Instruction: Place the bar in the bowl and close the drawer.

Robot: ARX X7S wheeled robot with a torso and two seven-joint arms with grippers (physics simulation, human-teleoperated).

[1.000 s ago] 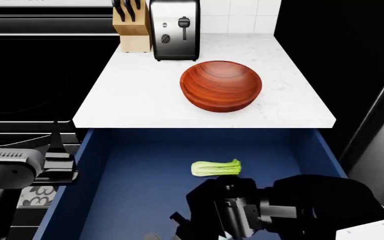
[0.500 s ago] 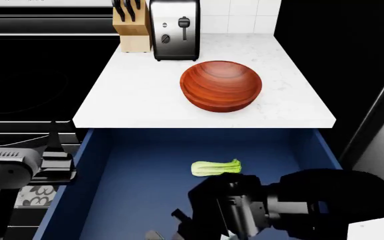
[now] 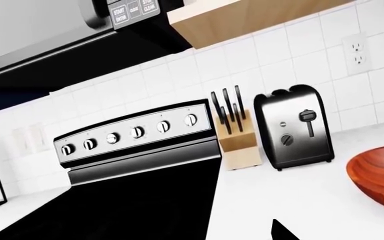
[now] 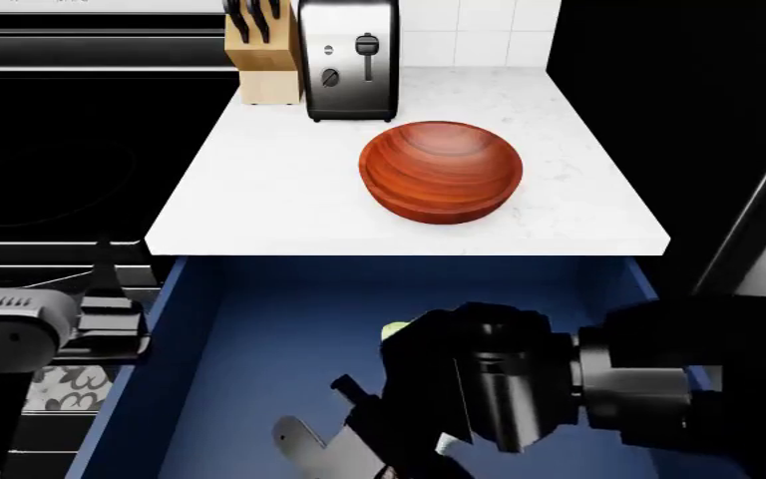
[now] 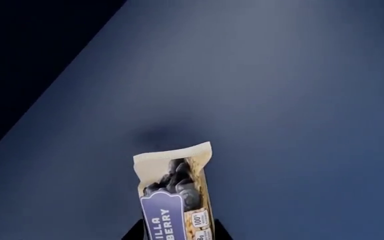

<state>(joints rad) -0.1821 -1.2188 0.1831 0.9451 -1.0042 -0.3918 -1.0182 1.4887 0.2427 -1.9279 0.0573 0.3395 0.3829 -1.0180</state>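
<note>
The cream bar [image 5: 175,200], with its purple label and blueberry print, is pinched between my right gripper's [image 5: 176,233] dark fingers [image 5: 133,233] and hangs above the drawer's blue floor [image 5: 279,75], casting a shadow on it. From the head view, the right gripper [image 4: 356,439] holds the pale bar [image 4: 300,437] low over the open drawer [image 4: 250,329]. The reddish-brown wooden bowl [image 4: 441,170] sits empty on the white counter [image 4: 263,190] behind the drawer. My left gripper [image 4: 107,299] waits left of the drawer, facing the stove; only one fingertip [image 3: 282,233] shows, well off to one side.
A steel toaster [image 4: 348,58] and a knife block [image 4: 263,50] stand at the counter's back. The black stove [image 4: 51,150] lies to the left. A green leafy stalk [image 4: 394,331] in the drawer is mostly hidden behind my right arm [image 4: 557,389].
My right arm has risen and shifted toward the counter, carrying the bar up off the drawer floor and covering most of the green stalk. The left arm has barely moved.
</note>
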